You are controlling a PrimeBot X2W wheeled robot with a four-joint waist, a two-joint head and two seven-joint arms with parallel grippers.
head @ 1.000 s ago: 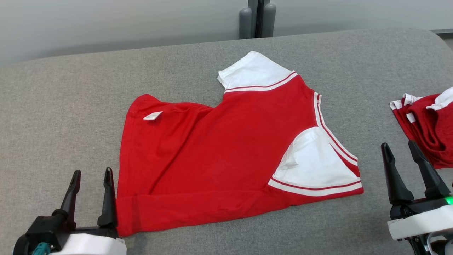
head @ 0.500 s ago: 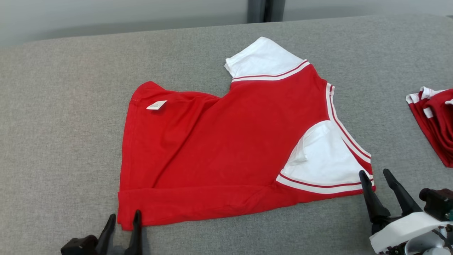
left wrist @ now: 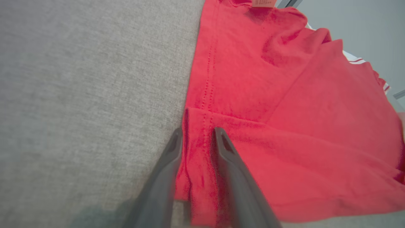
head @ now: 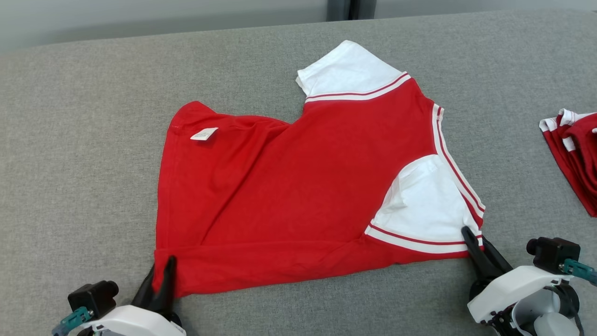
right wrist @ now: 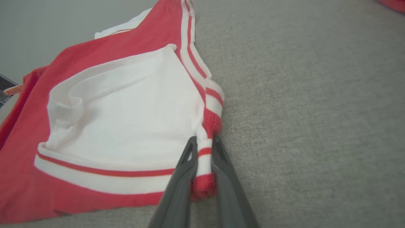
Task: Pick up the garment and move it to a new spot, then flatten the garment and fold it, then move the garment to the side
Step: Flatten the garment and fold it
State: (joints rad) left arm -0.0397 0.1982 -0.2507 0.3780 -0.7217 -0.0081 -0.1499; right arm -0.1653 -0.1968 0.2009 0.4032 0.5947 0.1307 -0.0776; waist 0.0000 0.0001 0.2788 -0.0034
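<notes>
Okay, red garment (head: 298, 186) with white sleeves lies spread mid-frame on the grey bench (head: 84, 163). Left gripper (head: 163, 266) is closing on its lower-left hem corner, right gripper (head: 472, 234) clamped on its striped lower-right corner. Another red-white pile (head: 576, 149) sits at the right edge, well apart.
</notes>
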